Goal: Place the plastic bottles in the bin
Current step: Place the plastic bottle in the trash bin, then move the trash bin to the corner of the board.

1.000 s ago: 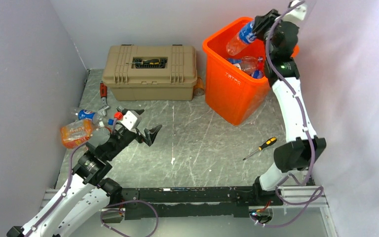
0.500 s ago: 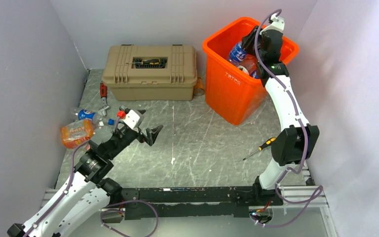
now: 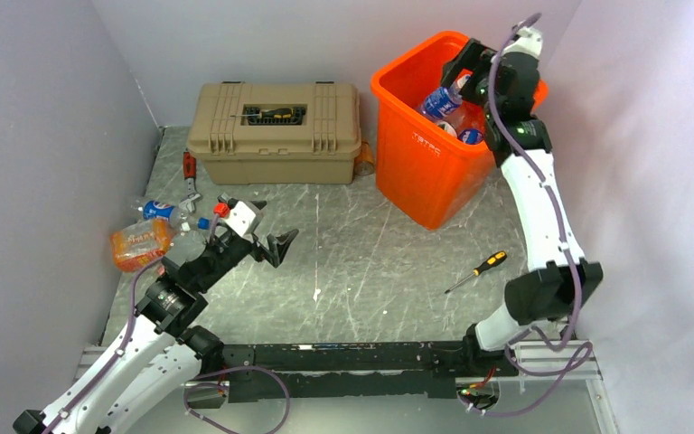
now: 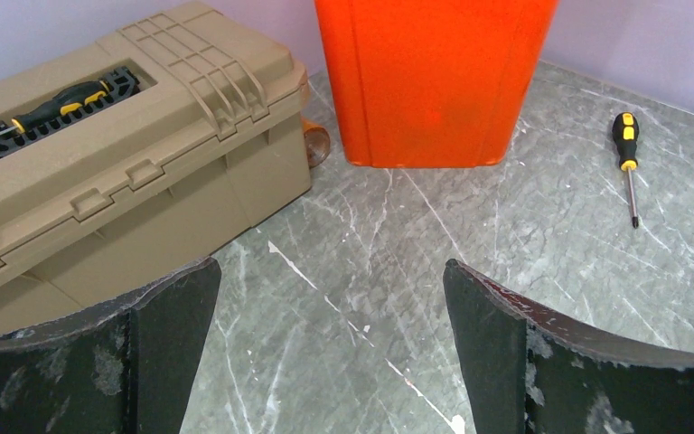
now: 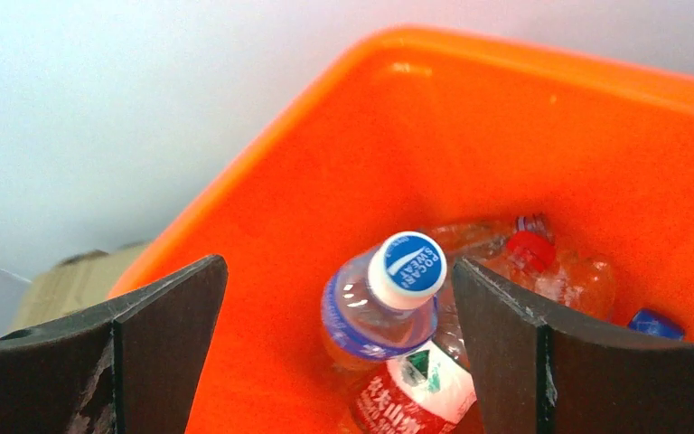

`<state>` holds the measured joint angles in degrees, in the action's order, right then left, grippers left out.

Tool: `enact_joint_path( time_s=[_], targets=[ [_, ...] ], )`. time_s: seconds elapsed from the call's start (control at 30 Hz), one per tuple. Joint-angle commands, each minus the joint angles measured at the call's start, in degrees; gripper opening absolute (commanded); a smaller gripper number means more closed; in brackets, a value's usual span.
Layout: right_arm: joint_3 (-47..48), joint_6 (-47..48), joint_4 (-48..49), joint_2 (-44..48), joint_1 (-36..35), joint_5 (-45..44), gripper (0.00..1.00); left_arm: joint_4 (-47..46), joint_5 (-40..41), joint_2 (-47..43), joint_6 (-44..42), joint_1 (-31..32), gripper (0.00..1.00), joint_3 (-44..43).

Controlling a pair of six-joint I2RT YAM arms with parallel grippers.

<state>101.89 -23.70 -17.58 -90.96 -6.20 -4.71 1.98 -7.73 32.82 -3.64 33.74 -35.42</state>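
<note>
The orange bin stands at the back right and holds several plastic bottles. A clear bottle with a blue label and a blue-and-white cap lies loose in the bin on a red-labelled bottle. My right gripper hangs open over the bin, its jaws wide on either side of that bottle and not touching it. At the far left of the table lie an orange-wrapped bottle and a blue-labelled bottle. My left gripper is open and empty just right of them, over bare table.
A tan latched toolbox sits at the back, left of the bin. A yellow-handled screwdriver lies on the table near the right arm. In the left wrist view, the toolbox, bin and screwdriver lie ahead. Walls enclose the left and right sides.
My right gripper has opened and let go of the blue-labelled bottle, which now rests inside the bin. The right arm shifted slightly over the bin. The left arm has barely moved.
</note>
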Motion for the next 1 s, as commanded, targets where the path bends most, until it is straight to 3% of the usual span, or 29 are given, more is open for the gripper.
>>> enact_joint_path(
  time_s=[0.0,0.2,0.3,0.47,0.6,0.8,0.97],
  targets=[
    [4.8,-2.0,1.6,9.8,-1.8,-1.9,1.00,-1.1,-0.3,-0.3,0.7,-0.1,0.99,-2.4],
    [1.6,3.6,0.7,20.2,-15.8,-4.4,1.00,0.8,5.0,1.3,1.2,-0.1,0.99,-3.3],
    [-8.8,3.8,3.5,27.6,-21.9,-1.2,0.97,2.8,11.4,2.2,1.9,-0.1,0.99,-4.1],
    [-28.2,2.2,5.9,35.9,-29.9,5.9,0.94,8.8,29.2,5.9,7.2,-0.1,0.99,-7.2],
    [-42.4,1.0,8.2,38.5,-37.5,4.1,0.93,18.3,42.0,11.0,13.5,-0.1,0.99,-12.4],
    [-59.3,-1.0,16.9,39.6,-41.3,-10.2,0.94,25.2,41.3,15.7,18.9,-1.2,0.99,-14.0],
    [-63.0,-1.3,23.1,35.7,-40.4,-22.7,0.95,23.8,34.3,18.8,18.4,-2.6,0.99,-14.3]
  ],
)
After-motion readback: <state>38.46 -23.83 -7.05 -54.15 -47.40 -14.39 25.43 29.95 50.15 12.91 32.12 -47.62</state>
